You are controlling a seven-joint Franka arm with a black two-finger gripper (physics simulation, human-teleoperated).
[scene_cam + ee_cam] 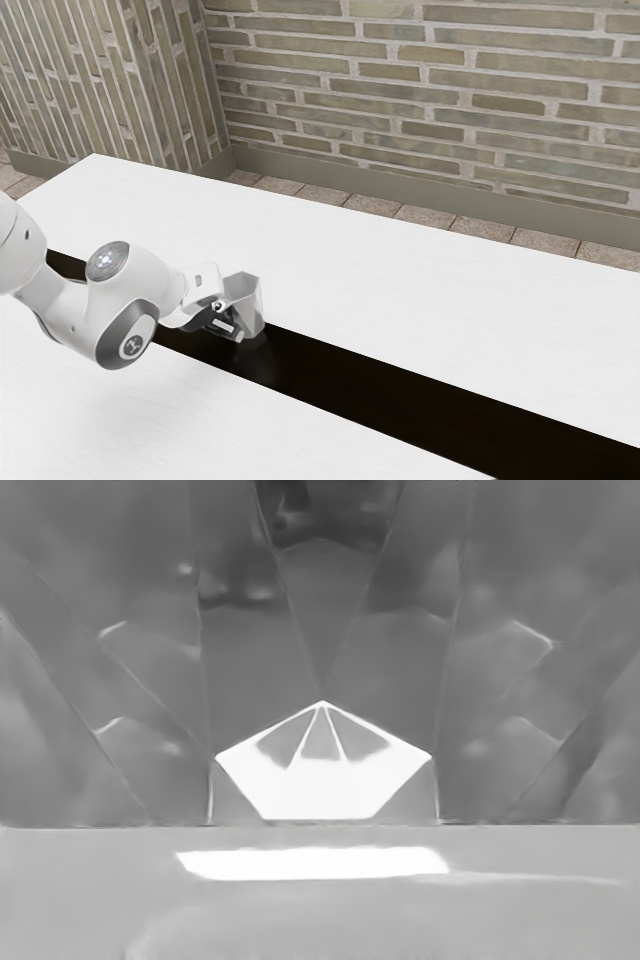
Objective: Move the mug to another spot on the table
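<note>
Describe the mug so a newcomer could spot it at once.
Find the white table and the dark strip running across it. Toward the strip's end at the exterior view's left, against the claw of the arm, is the mug: pale grey, with flat angular facets, unlike the arm's rounded white shells.

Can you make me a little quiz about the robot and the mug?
1. True or false: the mug stands far from the arm, at the exterior view's right.
2. What colour is the strip running across the white table? A) red B) black C) green
3. Fill in: the wall behind the table is made of ____.
Key: 1 false; 2 B; 3 brick
</note>
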